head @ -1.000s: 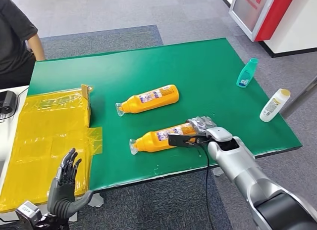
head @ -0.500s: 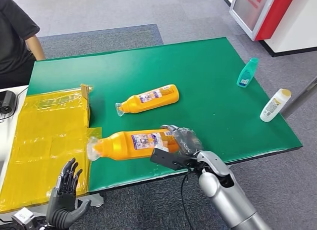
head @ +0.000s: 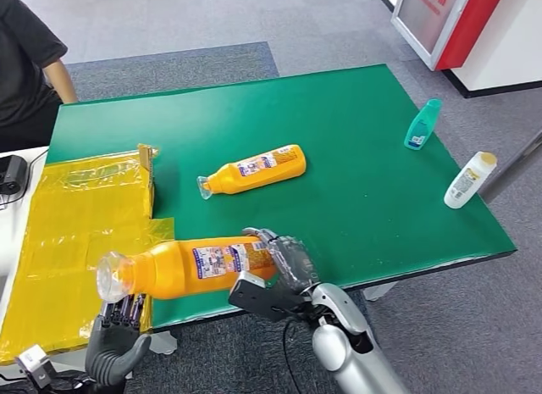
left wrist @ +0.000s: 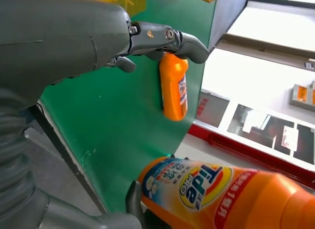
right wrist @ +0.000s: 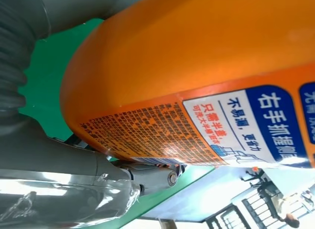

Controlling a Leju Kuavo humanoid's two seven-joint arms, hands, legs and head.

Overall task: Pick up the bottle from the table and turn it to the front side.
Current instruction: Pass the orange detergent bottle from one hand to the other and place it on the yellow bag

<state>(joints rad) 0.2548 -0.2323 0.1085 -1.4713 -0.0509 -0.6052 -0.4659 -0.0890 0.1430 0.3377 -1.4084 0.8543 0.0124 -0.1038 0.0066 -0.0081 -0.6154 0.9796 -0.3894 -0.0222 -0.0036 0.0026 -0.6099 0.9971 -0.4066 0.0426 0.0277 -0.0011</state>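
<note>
My right hand (head: 286, 267) grips the base end of an orange bottle (head: 191, 267) with a clear cap, holding it level above the table's near edge, cap pointing left. The right wrist view is close on the bottle's label (right wrist: 208, 125), with a finger (right wrist: 111, 170) under it. My left hand (head: 115, 343) is open just below the bottle's cap end, off the table's near left corner. In the left wrist view the held bottle (left wrist: 223, 194) shows its blue and white label by my left thumb (left wrist: 167, 39). A second orange bottle (head: 256, 170) lies on the green table (head: 358, 131).
A yellow sheet (head: 76, 233) covers the table's left side. A teal bottle (head: 422, 123) and a white bottle with a yellow cap (head: 470, 180) stand near the right edge. A person (head: 25, 63) in black sits at the far left.
My right hand has lifted the near orange bottle off the table and carried it left and toward me. My left hand has sunk a little and now sits under the cap end.
</note>
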